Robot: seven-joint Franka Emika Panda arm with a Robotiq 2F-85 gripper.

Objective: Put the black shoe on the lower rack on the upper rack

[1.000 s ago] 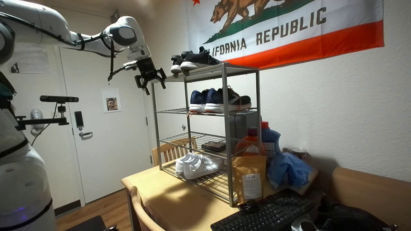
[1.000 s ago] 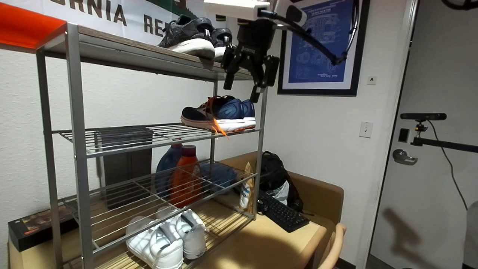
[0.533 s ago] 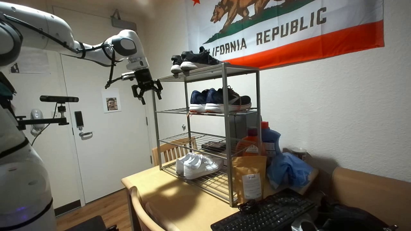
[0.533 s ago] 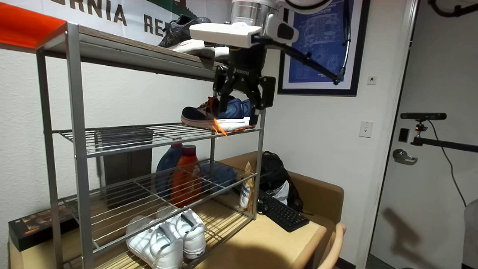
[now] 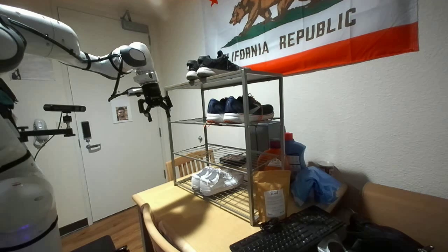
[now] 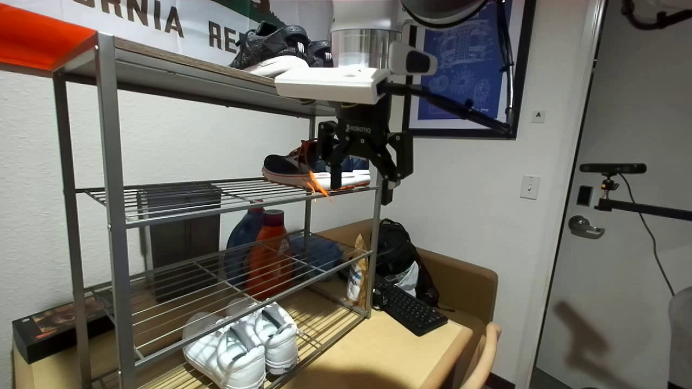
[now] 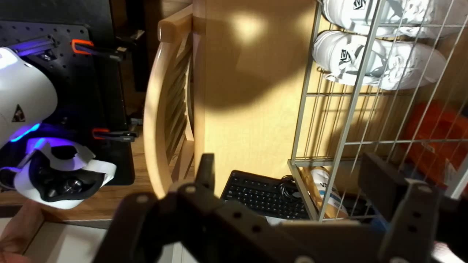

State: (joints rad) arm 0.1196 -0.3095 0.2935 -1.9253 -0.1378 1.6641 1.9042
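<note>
Jaws standing apart, the end effector (image 5: 159,117), in an exterior view, has both black shoes (image 5: 211,63) between its one and two o'clock, resting on the upper rack (image 5: 224,81), and blue sneakers (image 5: 231,109) at three o'clock on the lower rack (image 5: 187,121) of the shelving unit (image 5: 248,147).

Shelving unit (image 5: 249,157): on table (image 5: 210,224); front = side toward robot (image 5: 29,196), left/right read from there.
Upper rack (image 6: 189,75): unit's top tier; upper shoe pair (image 5: 215,65) on it.
Lower rack (image 6: 238,208): unit's second tier; lower shoe pair (image 5: 233,111) on it, right end.
Bottom tier (image 6: 324,350): unit's lowest; bottom shoe pair (image 5: 217,185) on it.
Gripper (image 5: 159,117): just outside unit's front.
Chair (image 7: 151,113): before unit, at table edge.
Bottles (image 5: 295,148): behind unit.
Flag (image 5: 315,31): on wall (image 5: 350,115) behind unit.
Pouch (image 5: 273,196): just beside unit's right end.
Keyboard (image 5: 288,232): on table, right of unit.
</note>
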